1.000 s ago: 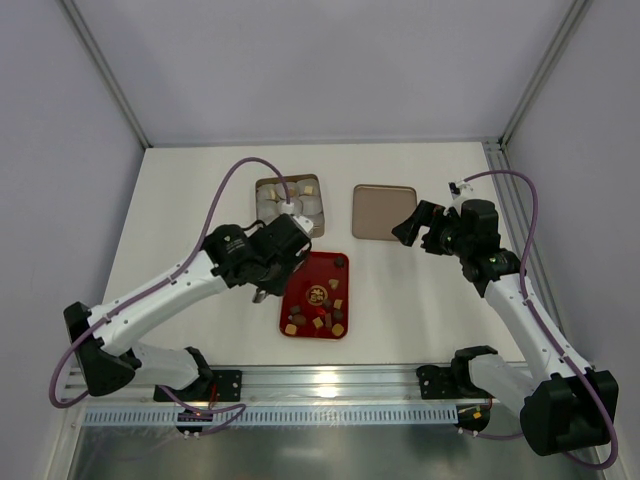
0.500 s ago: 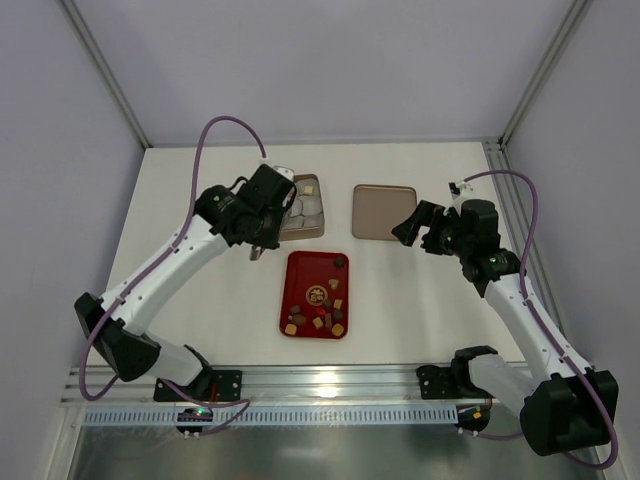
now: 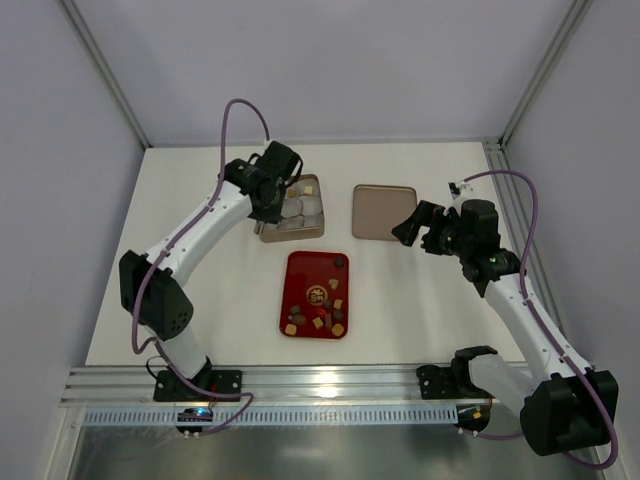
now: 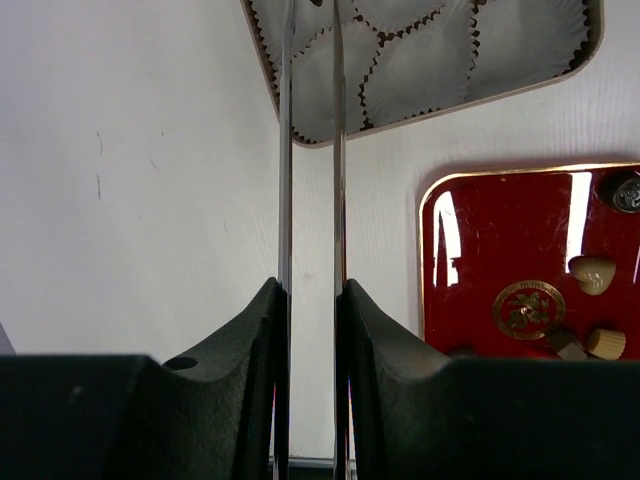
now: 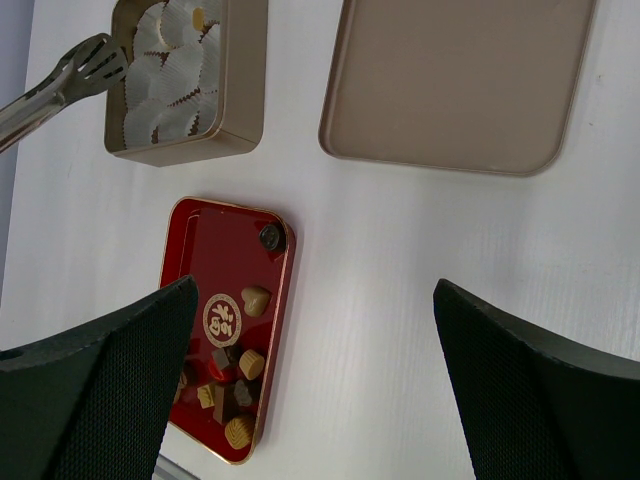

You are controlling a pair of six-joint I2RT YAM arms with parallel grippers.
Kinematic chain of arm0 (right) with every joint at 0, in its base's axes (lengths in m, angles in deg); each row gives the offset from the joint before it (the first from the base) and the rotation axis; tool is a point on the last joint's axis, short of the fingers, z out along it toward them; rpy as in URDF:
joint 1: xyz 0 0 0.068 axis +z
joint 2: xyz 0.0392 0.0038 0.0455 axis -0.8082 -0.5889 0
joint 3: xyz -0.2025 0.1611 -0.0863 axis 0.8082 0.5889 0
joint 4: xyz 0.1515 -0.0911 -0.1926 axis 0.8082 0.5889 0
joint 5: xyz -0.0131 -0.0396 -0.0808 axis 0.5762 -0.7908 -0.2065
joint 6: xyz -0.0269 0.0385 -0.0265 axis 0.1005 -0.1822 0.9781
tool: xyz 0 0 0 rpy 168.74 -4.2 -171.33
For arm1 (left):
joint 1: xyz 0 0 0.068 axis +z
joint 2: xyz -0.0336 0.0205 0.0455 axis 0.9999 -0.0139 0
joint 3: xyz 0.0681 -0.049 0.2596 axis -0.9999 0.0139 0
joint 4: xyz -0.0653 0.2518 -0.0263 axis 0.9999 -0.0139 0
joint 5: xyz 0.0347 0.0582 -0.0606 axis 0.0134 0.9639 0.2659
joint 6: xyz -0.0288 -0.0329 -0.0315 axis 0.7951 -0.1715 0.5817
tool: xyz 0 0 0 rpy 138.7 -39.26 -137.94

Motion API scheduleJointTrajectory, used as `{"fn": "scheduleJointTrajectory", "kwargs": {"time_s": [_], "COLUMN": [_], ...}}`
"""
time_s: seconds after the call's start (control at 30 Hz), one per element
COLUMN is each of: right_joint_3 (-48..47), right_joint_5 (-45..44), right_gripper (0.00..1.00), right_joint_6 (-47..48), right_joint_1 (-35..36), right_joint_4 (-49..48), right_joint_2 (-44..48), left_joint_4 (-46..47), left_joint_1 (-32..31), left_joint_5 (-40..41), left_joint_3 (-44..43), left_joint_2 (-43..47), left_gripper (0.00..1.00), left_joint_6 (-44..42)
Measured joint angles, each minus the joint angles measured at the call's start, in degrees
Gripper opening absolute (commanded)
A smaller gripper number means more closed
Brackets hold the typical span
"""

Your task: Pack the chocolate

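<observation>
Several small brown and tan chocolates [image 3: 320,315] lie in the near half of the red tray [image 3: 305,270]. They also show in the right wrist view [image 5: 235,385] and the left wrist view [image 4: 592,272]. My left gripper [image 3: 272,198] is shut on metal tongs [image 4: 311,150], whose tips [image 5: 95,62] reach over the left side of the golden tin [image 3: 290,236]. The tin is lined with whitish paper cups [image 4: 440,60], and two tan chocolates sit in far cups. I cannot tell whether the tongs hold a piece. My right gripper [image 3: 420,228] is open and empty above the table.
The tin's lid [image 3: 384,211] lies flat to the right of the tin, just left of my right gripper. The red tray sits in front of the tin, near the table's middle. Enclosure walls stand at the back and both sides.
My left arm has swung with the tongs from the red tray's left edge back to the tin. My right arm has not moved.
</observation>
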Motion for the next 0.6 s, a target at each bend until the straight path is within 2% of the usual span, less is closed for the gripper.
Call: {"fn": "scheduleJointTrajectory", "kwargs": {"time_s": [0.27,0.6], "right_joint_3": [0.0,0.0], "right_joint_5": [0.02,0.02], "right_gripper": [1.0,1.0], "right_joint_6": [0.0,0.0], "right_joint_1": [0.0,0.0], "right_joint_4": [0.0,0.0], "right_joint_2": [0.0,0.0], "left_joint_4": [0.79,1.95], "left_joint_1": [0.96,1.77], "left_joint_5": [1.6,1.7], "left_joint_3": [-0.85,-0.04], "left_joint_2": [-5.51,-6.12], "left_gripper": [0.26,0.29], "left_joint_6": [-0.48,-0.72]}}
